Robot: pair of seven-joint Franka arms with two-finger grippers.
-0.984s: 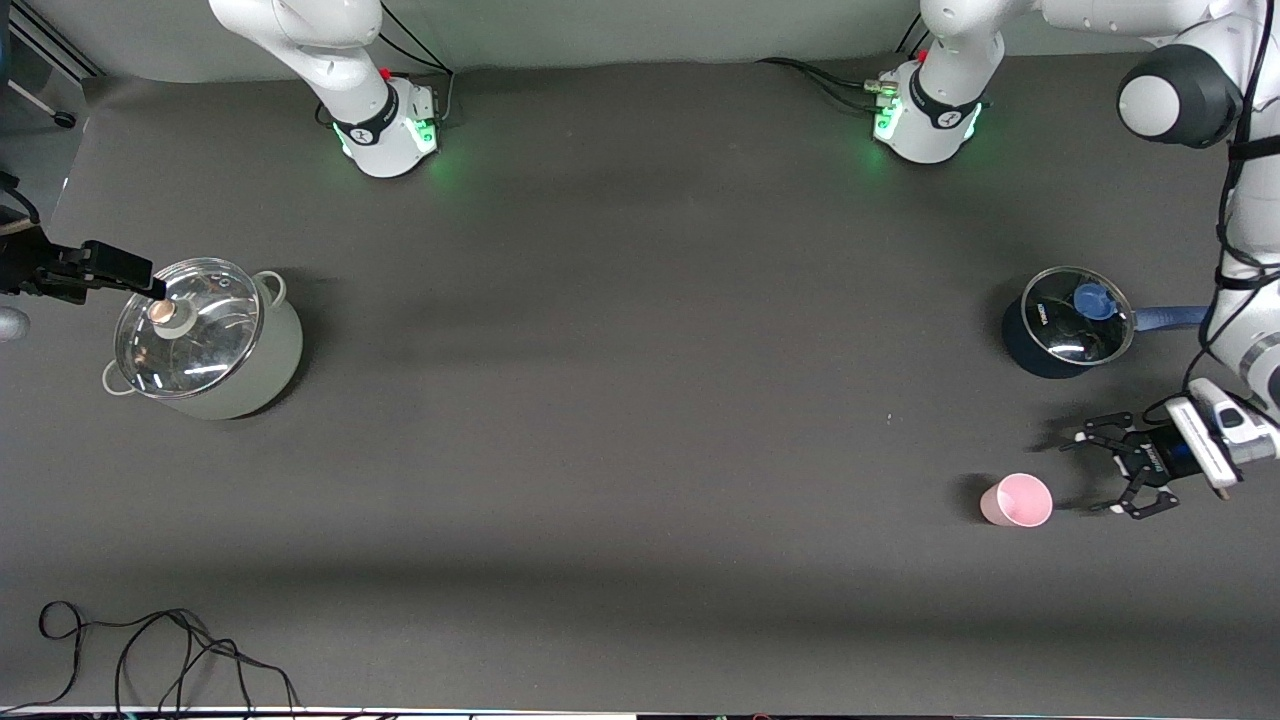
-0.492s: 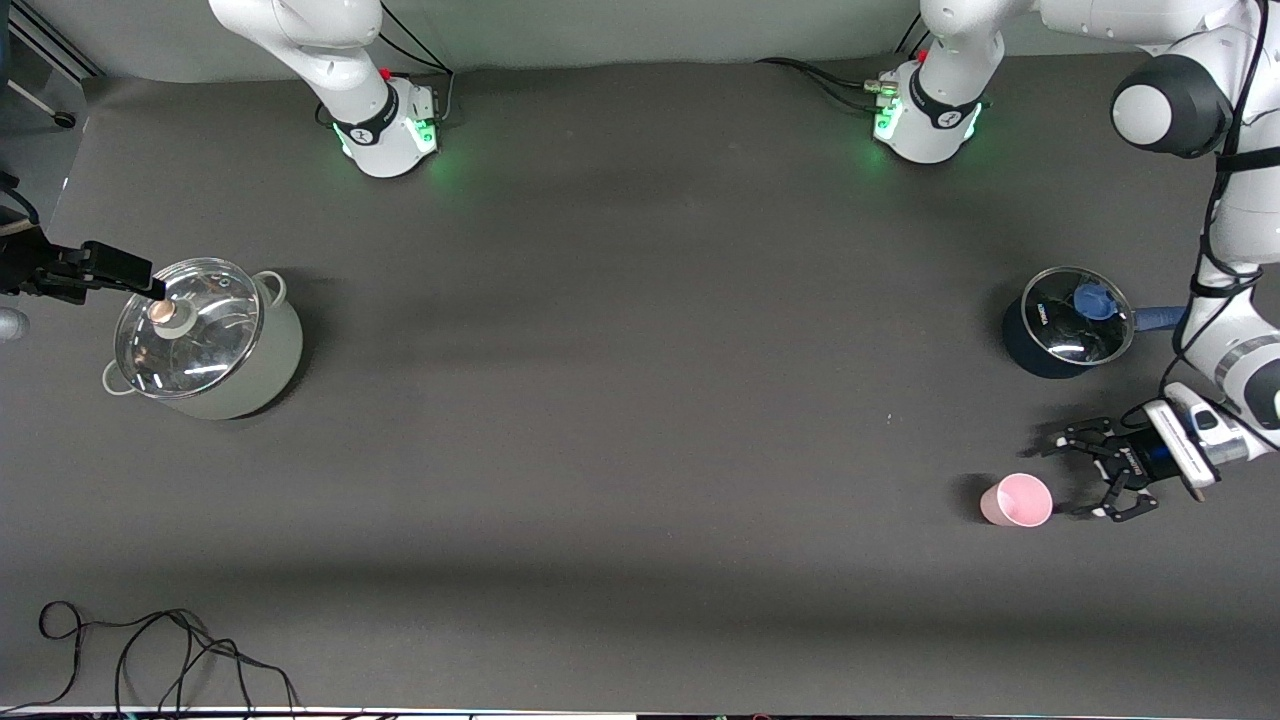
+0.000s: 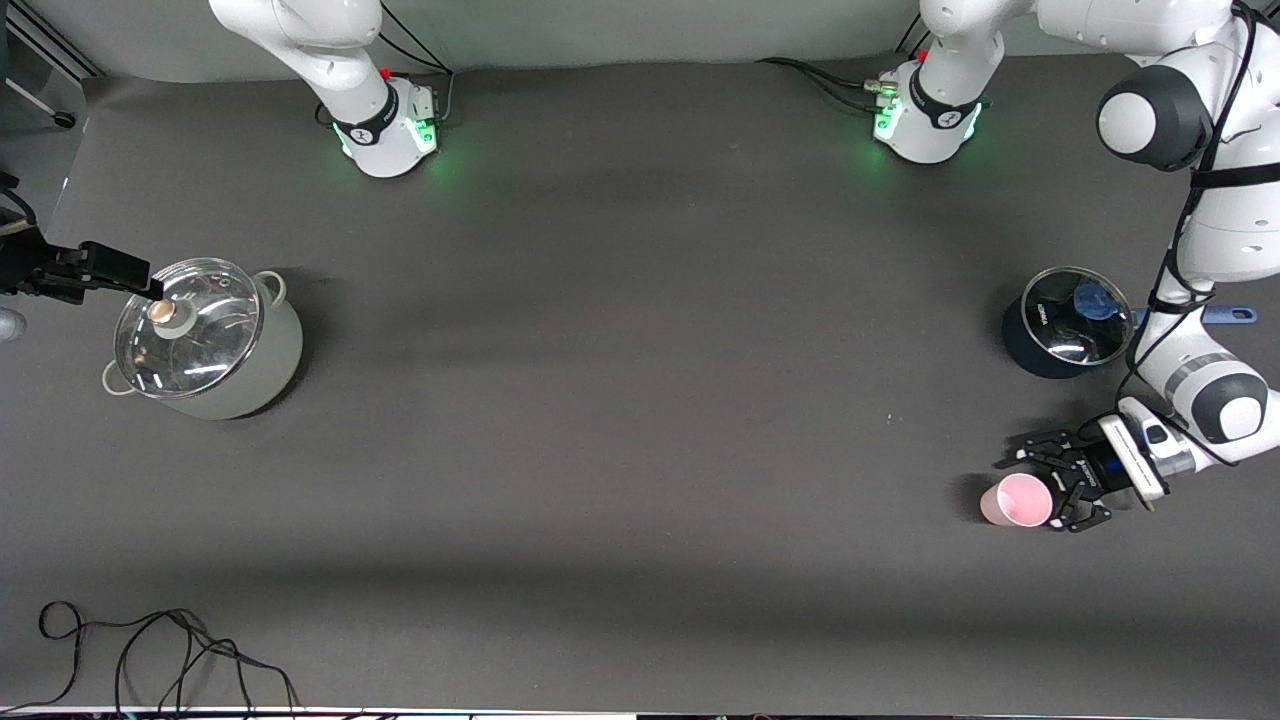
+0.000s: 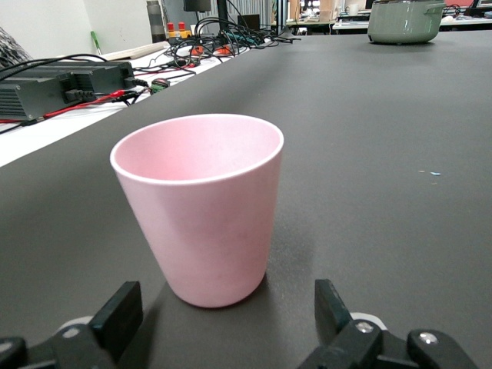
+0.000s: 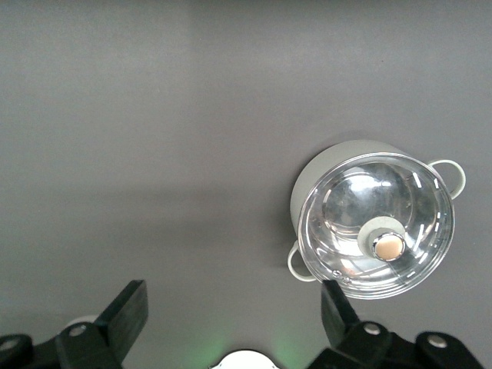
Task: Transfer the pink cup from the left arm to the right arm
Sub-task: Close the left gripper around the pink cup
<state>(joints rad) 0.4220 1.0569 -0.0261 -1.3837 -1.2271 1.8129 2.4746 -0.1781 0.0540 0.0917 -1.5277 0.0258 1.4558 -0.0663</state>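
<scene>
The cup (image 3: 1016,500) stands upright on the counter (image 3: 640,400), mouth up, at the left arm's end and nearer the front camera than the dark blue pot (image 3: 1065,322). Its long axis is vertical, so I judge a side-on grasp across the wall is what the next move calls for.

The left gripper (image 3: 1050,488) sits low beside the cup, on the side toward the left arm's end of the counter. Its fingers (image 4: 115,315) are spread wide and hold nothing. In the left wrist view the cup stands straight ahead of the gripper, centred between the two fingertips but just past them; I see no contact. In the front view the fingertips reach about level with the cup's near wall. My judgement: a short advance along the same line would bring the cup between the fingers before closing.

The right gripper (image 3: 150,280) is over the lidded grey pot (image 3: 205,340), well apart from the cup, and waits. Its fingers (image 5: 127,311) are parted and empty. The left arm is plainly the nearer one.

Handover not yet begun; cup ungrasped.
</scene>
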